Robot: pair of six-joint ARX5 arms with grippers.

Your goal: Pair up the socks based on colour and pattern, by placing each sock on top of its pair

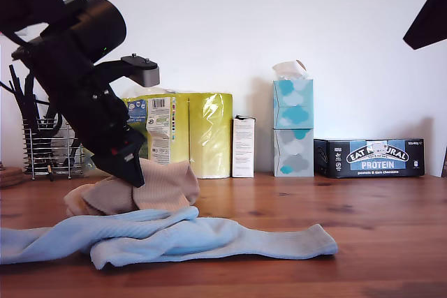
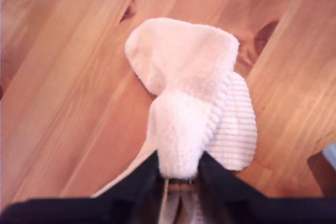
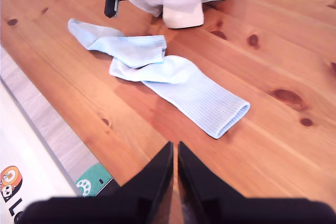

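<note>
The first gripper (image 2: 178, 174) is clamped on a beige sock (image 2: 184, 129), jaws pinched narrow around the bunched fabric, which droops down onto the wooden table (image 1: 391, 228). In the exterior view this arm comes down from the view's left, and its gripper (image 1: 133, 169) meets the beige sock pile (image 1: 164, 186) set back from the table's front edge. Whether the pile holds one beige sock or two cannot be told; ribbed and fuzzy layers both show under the jaws.

The second gripper (image 3: 174, 156) hangs above the table holding nothing, jaws nearly closed with a thin slit between them. Only a dark corner of an arm (image 1: 427, 15) shows at the exterior view's upper right.

Two pale blue socks (image 3: 157, 69) lie overlapped and twisted near the table's front edge, just in front of the beige pile, not touching it. One blue sock (image 1: 279, 242) stretches out flat toward the exterior view's right.

Along the table's back edge, by the wall: a wire rack (image 1: 45, 148), yellow paper roll packs (image 1: 188, 130), a small white carton (image 1: 243, 146), two stacked tissue boxes (image 1: 293, 127), a protein bar box (image 1: 369, 158).
</note>
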